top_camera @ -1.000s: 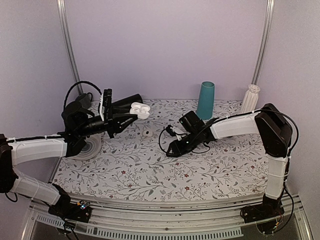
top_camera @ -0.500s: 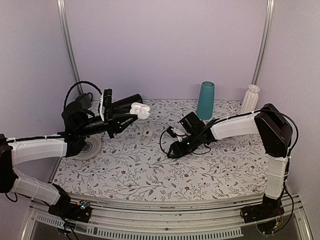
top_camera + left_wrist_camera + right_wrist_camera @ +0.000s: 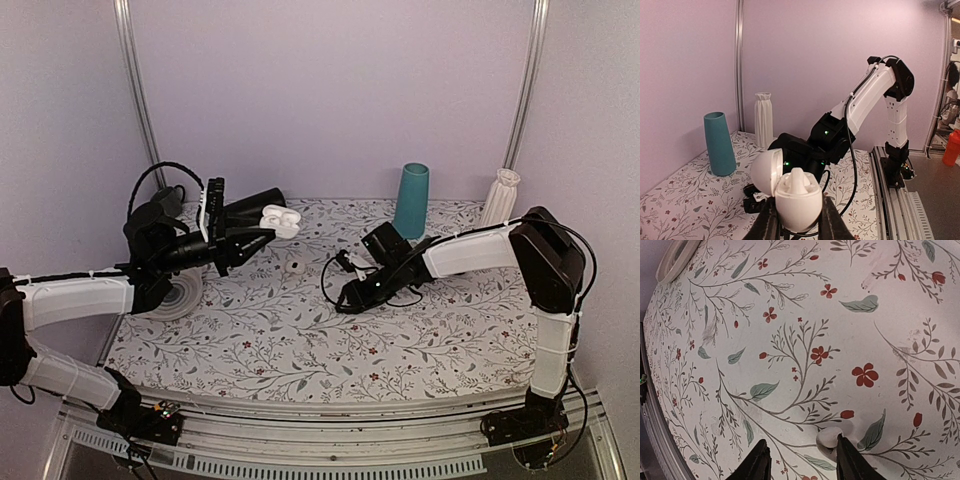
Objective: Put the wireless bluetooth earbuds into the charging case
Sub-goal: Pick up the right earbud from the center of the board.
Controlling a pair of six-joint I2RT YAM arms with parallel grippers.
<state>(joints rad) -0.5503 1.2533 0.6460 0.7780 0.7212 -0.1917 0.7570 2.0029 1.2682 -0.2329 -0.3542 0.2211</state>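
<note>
White charging case (image 3: 796, 199), red-flowered tablecloth (image 3: 300, 345) (teal cup (image 3: 411, 200))

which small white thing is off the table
The charging case, lid open, in the left gripper; the round white piece lies on the table.

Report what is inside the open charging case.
A white rounded nub, perhaps an earbud, rises from the charging case in the left end effector. Its wall hides the sockets' depths.
</note>
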